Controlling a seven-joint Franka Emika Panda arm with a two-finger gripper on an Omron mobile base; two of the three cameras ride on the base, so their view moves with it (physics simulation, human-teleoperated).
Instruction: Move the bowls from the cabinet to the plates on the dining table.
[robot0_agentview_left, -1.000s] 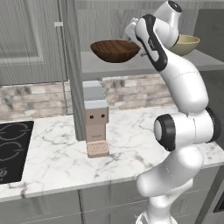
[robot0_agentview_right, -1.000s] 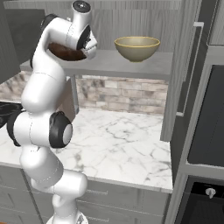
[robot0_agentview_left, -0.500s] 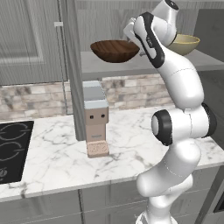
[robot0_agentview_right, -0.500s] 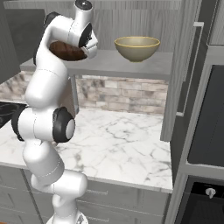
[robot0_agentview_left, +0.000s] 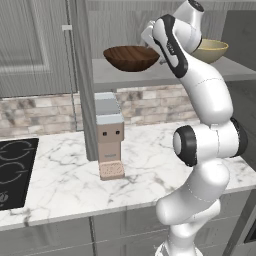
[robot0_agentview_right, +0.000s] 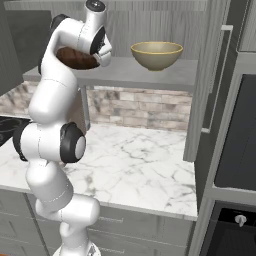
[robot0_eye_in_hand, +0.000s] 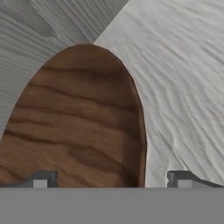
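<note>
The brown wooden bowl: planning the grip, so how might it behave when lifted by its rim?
The brown wooden bowl looks rigid, probably light. Being wide and shallow, it may tilt in a rim pinch. Its smooth curved wall could slip between the open end effector fingers.

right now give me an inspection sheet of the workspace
surface: white marble counter with a black hob at its left
job's things: brown wood-grain bowl and pale yellow bowl on the open cabinet's shelf, apart
clutter: small grey-and-tan appliance on the counter
grippers: gripper at the brown bowl's rim, jaws open, one on each side
cables: nothing seen
surroundings: brick backsplash, oven at right
</note>
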